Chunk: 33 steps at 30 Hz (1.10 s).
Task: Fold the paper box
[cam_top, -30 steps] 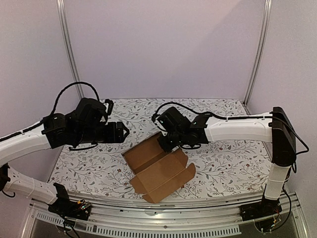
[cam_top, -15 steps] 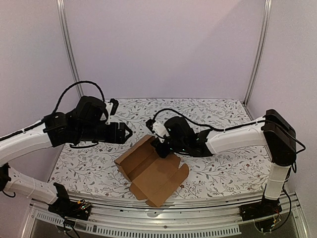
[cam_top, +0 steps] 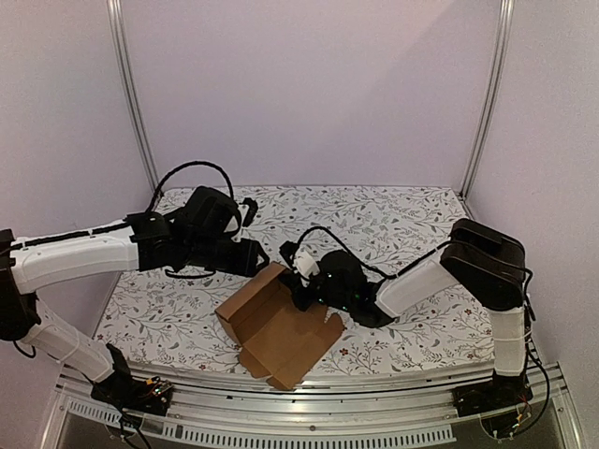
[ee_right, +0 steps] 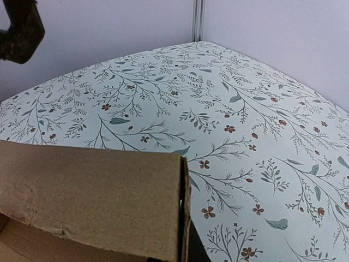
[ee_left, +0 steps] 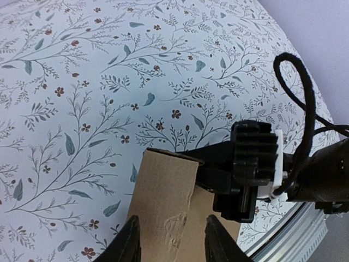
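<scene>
**Open box worked at its upper corner, lower centre of the overhead view**
A crumpled flap is risked if the left gripper (cam_top: 255,257) is closed off the crease; its fingers (ee_left: 132,245) are set part open above the flap, not yet around it. The box (cam_top: 276,332) is laid open side up, its long axis seemingly upper left to lower right. Its upper wall is pinched by the closed right gripper (cam_top: 304,285).

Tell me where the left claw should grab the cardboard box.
Probably the raised back flap of the box, near its upper right end, coming from above: its thin edge stands off the table, and the right claw pinches its right end.
</scene>
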Each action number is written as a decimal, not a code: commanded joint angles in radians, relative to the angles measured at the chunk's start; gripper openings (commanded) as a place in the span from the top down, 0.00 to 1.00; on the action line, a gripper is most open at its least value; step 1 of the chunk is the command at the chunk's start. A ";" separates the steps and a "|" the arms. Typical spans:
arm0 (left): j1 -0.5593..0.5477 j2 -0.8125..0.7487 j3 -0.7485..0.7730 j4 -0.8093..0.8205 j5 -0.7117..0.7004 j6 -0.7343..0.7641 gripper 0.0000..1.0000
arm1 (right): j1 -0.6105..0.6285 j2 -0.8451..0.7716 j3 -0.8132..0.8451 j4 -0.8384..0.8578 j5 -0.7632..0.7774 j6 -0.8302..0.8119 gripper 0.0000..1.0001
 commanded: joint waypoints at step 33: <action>0.006 0.335 -0.051 0.295 0.087 -0.043 1.00 | 0.007 0.212 -0.095 0.360 0.012 0.000 0.94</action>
